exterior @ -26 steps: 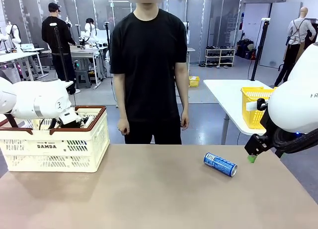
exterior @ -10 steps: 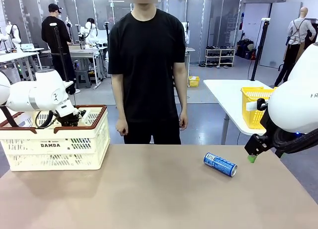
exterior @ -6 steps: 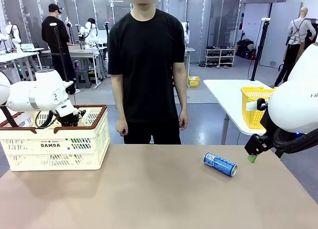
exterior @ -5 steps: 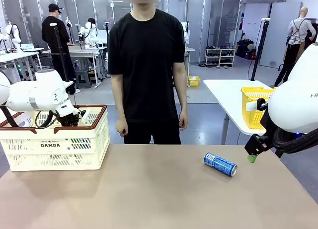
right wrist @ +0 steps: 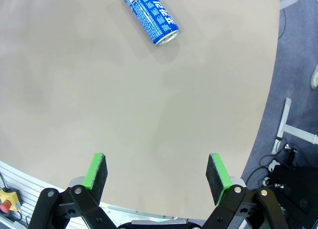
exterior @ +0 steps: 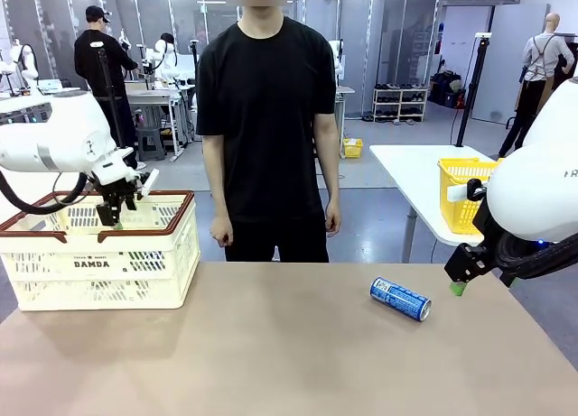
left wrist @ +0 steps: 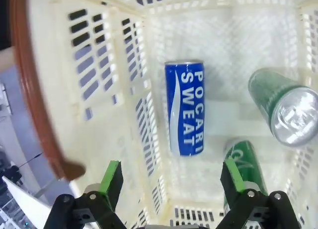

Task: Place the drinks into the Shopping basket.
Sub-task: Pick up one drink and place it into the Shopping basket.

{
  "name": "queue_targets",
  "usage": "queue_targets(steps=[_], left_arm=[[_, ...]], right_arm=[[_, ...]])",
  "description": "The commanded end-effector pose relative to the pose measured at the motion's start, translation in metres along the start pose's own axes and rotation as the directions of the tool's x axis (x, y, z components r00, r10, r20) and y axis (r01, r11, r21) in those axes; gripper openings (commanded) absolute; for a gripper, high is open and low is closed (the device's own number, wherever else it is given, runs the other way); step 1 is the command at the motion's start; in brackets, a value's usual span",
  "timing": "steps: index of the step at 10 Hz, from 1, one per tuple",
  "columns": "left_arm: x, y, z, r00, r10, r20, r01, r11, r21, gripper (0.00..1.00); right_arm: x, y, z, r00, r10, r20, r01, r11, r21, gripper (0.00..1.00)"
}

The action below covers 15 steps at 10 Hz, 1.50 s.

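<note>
Three slim metal cans lie in the cream-white slotted plastic shopping basket point(left wrist: 99, 65) with the dark brown rim. They are a blue can lettered POCARI SWEAT point(left wrist: 185, 107) flat on the floor, a green can with silver top point(left wrist: 283, 112) tilted up toward the camera, and a second green can point(left wrist: 242, 162) partly hidden low in the left wrist view. One more blue can with white print point(exterior: 400, 299) lies on its side on the smooth tan table point(exterior: 271, 362), right half, well apart from the basket.

Left gripper point(left wrist: 171, 177) hangs above the basket's inside, fingers spread wide, empty. Right gripper point(right wrist: 156, 172) hovers over bare table near the right edge, fingers spread too, empty. The table can is ahead of it, not between the fingers.

Step, as I judge: three drinks in, last one to fetch. Next move likely calls for the right gripper to reach that can, straddle its round body across the narrow width, close and lift.

The can is smooth, cylindrical and thin-walled, and could roll if nudged. The green pads point(right wrist: 97, 172) look rubbery. Basket walls are rigid and ribbed with open slots.
</note>
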State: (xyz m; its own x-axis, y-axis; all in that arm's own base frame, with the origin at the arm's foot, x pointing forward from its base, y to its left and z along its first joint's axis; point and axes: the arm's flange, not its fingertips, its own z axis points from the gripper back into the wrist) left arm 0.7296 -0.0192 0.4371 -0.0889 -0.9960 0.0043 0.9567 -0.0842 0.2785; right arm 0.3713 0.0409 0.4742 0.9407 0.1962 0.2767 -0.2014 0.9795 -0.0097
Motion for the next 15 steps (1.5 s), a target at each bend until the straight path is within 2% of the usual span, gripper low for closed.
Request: queue_targets(steps=[1, 7, 8, 12, 13, 15], left_arm=[[0.000, -0.023, 0.021, 1.000, -0.006, -0.018, 0.007, 1.000, 0.025, 1.00], [0.034, -0.120, 0.116, 0.998, -0.048, -0.050, 0.054, 0.989, 0.136, 1.00], [0.034, -0.138, 0.127, 0.998, -0.060, -0.022, 0.063, 0.988, 0.143, 1.00], [0.043, -0.203, 0.138, 0.966, -0.167, 0.197, 0.158, 0.986, 0.060, 1.00], [0.049, -0.221, 0.132, 0.960, -0.157, 0.230, 0.164, 0.986, -0.012, 1.00], [0.049, -0.232, 0.115, 0.964, -0.087, 0.250, 0.119, 0.986, -0.117, 1.00]], right_arm=[[0.001, -0.002, 0.001, 1.000, 0.017, -0.003, -0.017, 1.000, -0.001, 1.00], [0.001, -0.002, 0.001, 1.000, 0.017, -0.003, -0.017, 1.000, -0.001, 1.00], [0.001, -0.002, 0.001, 1.000, 0.017, -0.003, -0.017, 1.000, -0.001, 1.00], [0.001, -0.002, 0.001, 1.000, 0.017, -0.003, -0.017, 1.000, -0.001, 1.00], [0.001, -0.002, 0.001, 1.000, 0.017, -0.003, -0.017, 1.000, -0.001, 1.00], [0.001, -0.002, 0.001, 1.000, 0.017, -0.003, -0.017, 1.000, -0.001, 1.00]])
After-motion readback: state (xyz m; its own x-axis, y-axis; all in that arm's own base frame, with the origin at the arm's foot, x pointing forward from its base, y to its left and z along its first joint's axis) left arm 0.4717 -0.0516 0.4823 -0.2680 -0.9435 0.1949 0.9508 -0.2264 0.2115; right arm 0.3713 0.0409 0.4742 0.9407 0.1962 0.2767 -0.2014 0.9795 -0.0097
